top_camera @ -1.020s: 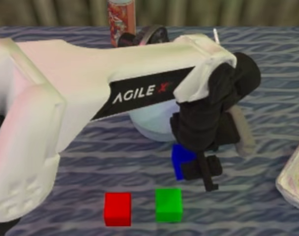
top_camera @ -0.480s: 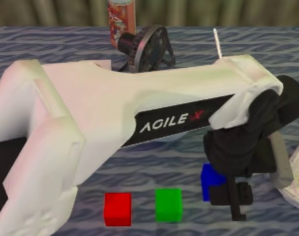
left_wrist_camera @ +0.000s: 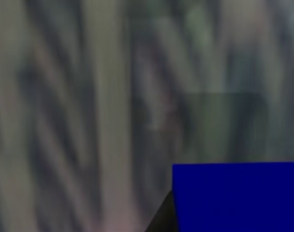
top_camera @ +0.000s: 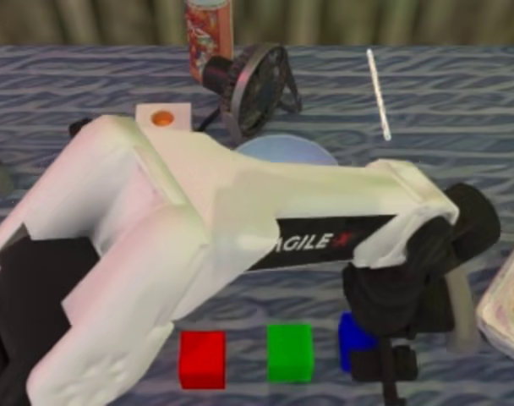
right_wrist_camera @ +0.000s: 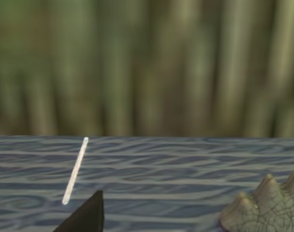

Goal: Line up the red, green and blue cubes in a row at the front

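Lower and nearer the front than a moment ago, my left arm (top_camera: 240, 228) stretches across the desk (top_camera: 460, 101), wrist bent down. Its fingers (top_camera: 384, 368) grip the blue cube (top_camera: 352, 342), right of the green cube (top_camera: 290, 352) and red cube (top_camera: 202, 359). Whether the right gripper's fingers are open, I cannot tell.

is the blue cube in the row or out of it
In the row: the blue cube, in the left hand, sits level with the green cube and red cube.

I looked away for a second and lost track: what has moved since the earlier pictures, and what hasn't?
The left gripper carried the blue cube from beside the pale bowl toward the table's front and right, down to the row beside the green cube. It still holds the cube. The green cube and red cube stayed put.
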`<state>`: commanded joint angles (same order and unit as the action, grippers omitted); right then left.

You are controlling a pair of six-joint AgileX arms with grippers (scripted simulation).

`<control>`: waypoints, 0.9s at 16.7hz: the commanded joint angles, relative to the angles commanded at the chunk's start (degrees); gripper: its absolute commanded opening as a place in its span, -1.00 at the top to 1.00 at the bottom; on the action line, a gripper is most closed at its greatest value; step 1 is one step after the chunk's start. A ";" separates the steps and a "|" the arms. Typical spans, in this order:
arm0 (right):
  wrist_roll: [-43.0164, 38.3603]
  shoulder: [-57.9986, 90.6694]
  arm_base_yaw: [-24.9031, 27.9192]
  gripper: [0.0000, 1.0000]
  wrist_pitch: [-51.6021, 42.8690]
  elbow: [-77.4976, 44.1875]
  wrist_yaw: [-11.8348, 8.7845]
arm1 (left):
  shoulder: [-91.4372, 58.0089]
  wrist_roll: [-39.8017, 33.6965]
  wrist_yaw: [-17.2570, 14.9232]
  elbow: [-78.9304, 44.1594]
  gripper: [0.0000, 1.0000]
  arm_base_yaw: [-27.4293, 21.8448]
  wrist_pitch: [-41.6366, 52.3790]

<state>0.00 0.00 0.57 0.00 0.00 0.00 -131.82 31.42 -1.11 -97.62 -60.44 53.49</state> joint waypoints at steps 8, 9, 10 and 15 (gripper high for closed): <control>0.00 0.00 0.00 -1.00 0.00 0.00 0.00 | -0.17 0.00 0.01 0.32 0.40 0.01 -0.39; 0.00 0.00 0.00 -1.00 0.00 0.00 0.00 | -0.17 0.00 0.01 0.32 0.25 0.01 -0.39; 0.00 0.00 0.00 -1.00 0.00 0.00 0.00 | -0.17 0.00 0.01 0.32 0.10 0.01 -0.39; 0.00 0.00 0.00 -1.00 0.00 0.00 0.00 | -0.17 0.00 0.01 0.32 -0.66 0.01 -0.39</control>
<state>0.00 0.00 0.57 0.00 0.00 0.00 -131.99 31.42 -1.10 -97.30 -60.44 53.10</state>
